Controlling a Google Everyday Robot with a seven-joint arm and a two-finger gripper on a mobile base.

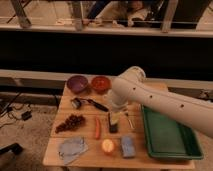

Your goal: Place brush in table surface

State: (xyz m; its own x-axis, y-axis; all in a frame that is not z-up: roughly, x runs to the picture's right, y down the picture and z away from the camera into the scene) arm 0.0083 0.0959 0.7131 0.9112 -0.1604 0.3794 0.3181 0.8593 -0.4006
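The gripper (pixel 116 118) hangs above the matt, light-wood table surface (pixel 94 152), under a smooth white plastic-looking arm (pixel 160 102). Left of it, the brush (pixel 89 104) has a dull black handle.
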